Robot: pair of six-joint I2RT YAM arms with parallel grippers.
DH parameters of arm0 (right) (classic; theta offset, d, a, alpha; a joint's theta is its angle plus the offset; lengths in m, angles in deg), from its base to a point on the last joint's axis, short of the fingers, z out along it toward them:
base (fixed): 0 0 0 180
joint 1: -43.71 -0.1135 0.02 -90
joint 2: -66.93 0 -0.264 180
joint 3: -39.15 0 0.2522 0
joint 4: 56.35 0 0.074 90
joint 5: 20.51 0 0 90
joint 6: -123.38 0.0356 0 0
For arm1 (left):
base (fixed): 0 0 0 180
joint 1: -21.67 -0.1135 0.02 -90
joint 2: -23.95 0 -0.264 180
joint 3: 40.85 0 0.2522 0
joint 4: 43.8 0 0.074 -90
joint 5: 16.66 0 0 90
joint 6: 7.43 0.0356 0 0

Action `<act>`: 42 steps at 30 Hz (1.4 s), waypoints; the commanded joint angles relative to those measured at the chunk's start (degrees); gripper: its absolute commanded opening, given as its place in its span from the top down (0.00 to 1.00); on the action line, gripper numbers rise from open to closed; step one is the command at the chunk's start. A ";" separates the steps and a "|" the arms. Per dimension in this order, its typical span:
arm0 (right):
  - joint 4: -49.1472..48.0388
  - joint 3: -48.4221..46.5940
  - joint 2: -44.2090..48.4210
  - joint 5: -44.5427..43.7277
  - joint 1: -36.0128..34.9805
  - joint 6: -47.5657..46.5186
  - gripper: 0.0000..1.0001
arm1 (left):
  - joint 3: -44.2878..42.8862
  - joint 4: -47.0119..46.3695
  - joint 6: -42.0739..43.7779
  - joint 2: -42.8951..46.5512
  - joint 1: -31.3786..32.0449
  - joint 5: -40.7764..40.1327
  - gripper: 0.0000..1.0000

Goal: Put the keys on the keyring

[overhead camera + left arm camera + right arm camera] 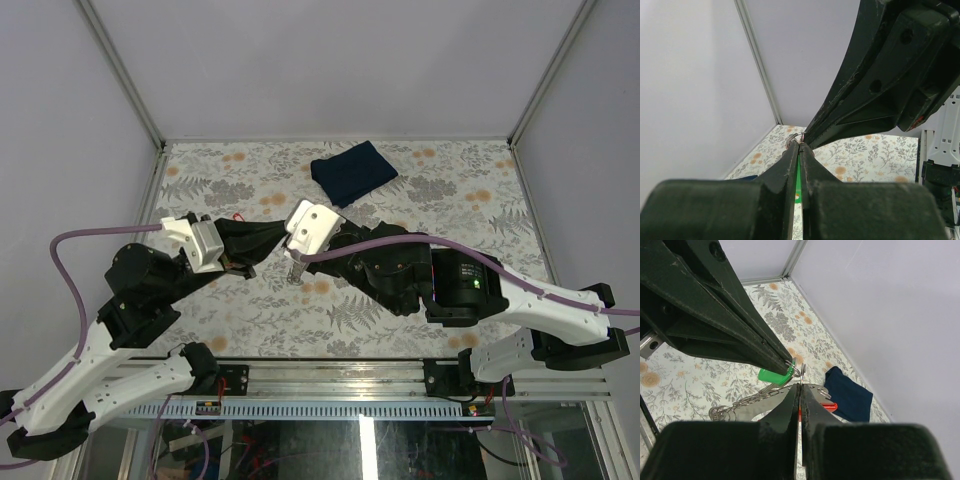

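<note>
Both arms meet above the middle of the table. My left gripper [800, 144] is shut on the green-headed key [799, 172], whose green head [774, 376] shows at those fingertips in the right wrist view. A small wire ring [801, 371] sits between the two grippers' tips. My right gripper [800, 386] is shut on the keyring, with its red tag [830, 406] and a silvery chain [747, 407] hanging just behind the fingers. From above, the left gripper [270, 262] and right gripper [297, 272] almost touch, and the key and ring are hidden there.
A folded dark blue cloth [352, 171] lies at the back of the floral table [450, 190], beyond the grippers. Pale walls with metal corner posts [125, 80] close in the back and sides. The arms' mounting rail [330, 375] runs along the near edge.
</note>
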 commanded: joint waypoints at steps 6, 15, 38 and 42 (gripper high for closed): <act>-2.14 -2.26 0.32 1.44 0.03 -0.07 1.00 | -1.01 -1.87 -0.50 -1.46 -0.27 0.91 1.00; -1.73 -2.38 0.13 2.03 -0.02 -0.06 1.00 | -0.94 -2.35 -0.56 -1.31 -0.27 0.39 1.00; -1.08 -2.47 0.03 3.04 -0.03 -0.10 1.00 | -0.46 -3.15 -1.30 -0.11 -0.31 -4.03 1.00; -1.08 -2.34 0.12 3.20 -0.02 -0.09 1.00 | -0.43 -3.04 -1.42 0.05 -0.31 -5.08 1.00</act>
